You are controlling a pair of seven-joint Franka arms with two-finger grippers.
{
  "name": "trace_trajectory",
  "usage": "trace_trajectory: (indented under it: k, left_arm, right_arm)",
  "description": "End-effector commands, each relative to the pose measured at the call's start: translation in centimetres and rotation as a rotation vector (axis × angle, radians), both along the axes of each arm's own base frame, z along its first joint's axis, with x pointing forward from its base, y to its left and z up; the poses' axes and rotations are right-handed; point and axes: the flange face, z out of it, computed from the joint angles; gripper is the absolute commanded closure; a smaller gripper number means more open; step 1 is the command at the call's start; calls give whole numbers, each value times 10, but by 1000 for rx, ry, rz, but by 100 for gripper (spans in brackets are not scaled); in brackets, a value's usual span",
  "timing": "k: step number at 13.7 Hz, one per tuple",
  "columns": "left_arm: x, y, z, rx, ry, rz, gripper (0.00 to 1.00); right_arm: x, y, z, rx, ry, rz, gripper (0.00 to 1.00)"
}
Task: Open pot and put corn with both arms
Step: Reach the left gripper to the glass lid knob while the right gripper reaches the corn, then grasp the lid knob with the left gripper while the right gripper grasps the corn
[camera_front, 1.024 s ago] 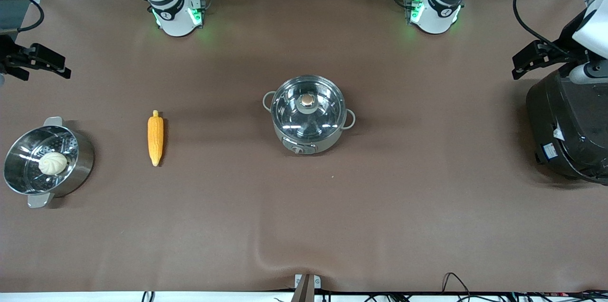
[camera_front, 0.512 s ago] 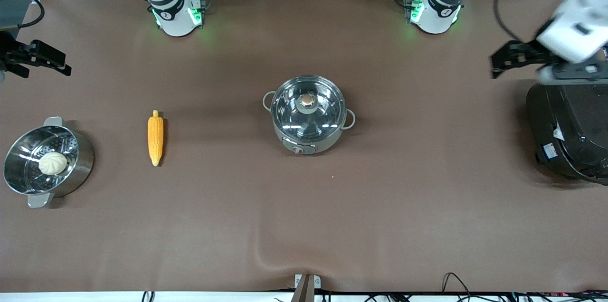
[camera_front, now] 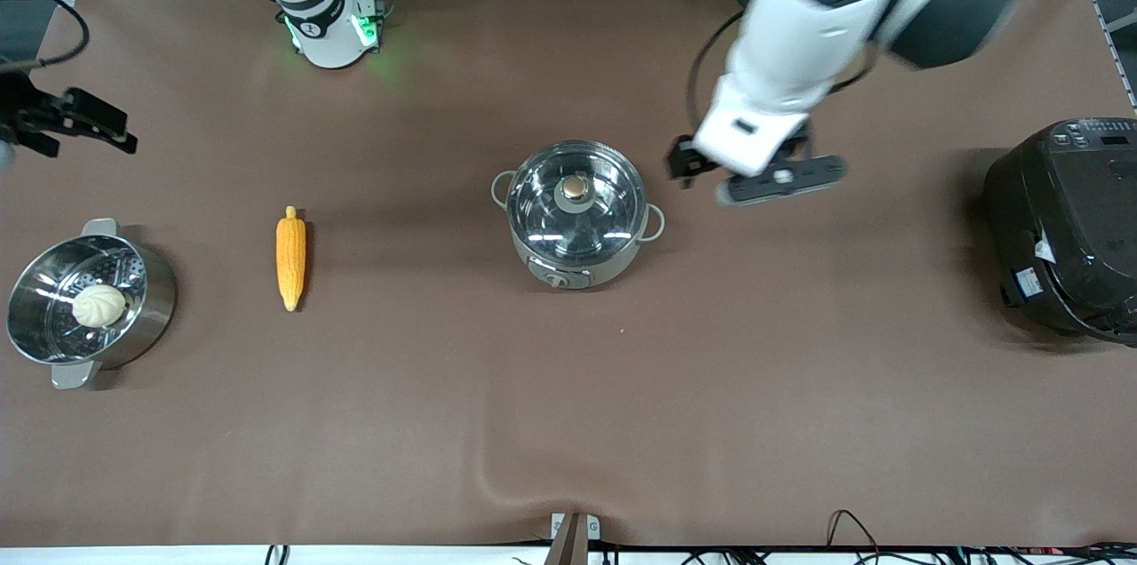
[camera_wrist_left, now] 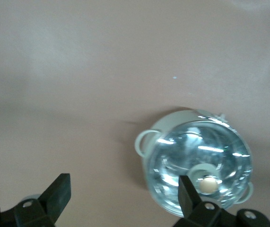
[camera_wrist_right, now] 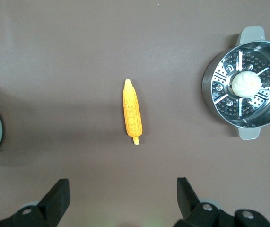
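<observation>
We are seeing the left arm swinging in from the black cooker's (camera_front: 1061,227) end of the table (camera_front: 568,423): half a second ago its left pincer (camera_front: 702,167) was hanging up near the cooker, and now it is hovering just beside the pot (camera_front: 577,218), over bare table on the left arm's side, with its fingers spread wide, as the left wrist view shows, and nothing between them. We are reading this as the approach to the glass lid (camera_front: 576,201), which is still sitting on the pot with its copper knob (camera_front: 576,186) untouched, so the opening step is not yet done. The right pincer (camera_front: 67,116) is hanging over the table's edge at the right arm's end, also spread and empty, barely shifted from a second ago. The corn (camera_front: 290,258) is lying flat on the table between the pot and the steamer pot (camera_front: 89,303), which is holding a white bun (camera_front: 98,305); it has not moved. Its long axis is running toward and away from the front camera, with the pale stub end pointing at the robots' bases and the tapered tip toward the camera.
</observation>
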Motion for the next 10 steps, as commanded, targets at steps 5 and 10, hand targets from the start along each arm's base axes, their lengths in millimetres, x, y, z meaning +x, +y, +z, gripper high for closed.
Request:
trace_trajectory:
  k: [5, 10]
  left_arm:
    - [-16, -112, -93, -9, 16, 86, 0]
    - [-41, -144, -143, 96, 1, 71, 0]
  right_arm:
    - [25, -20, -132, -6, 45, -12, 0]
    - [7, -1, -219, -26, -71, 38, 0]
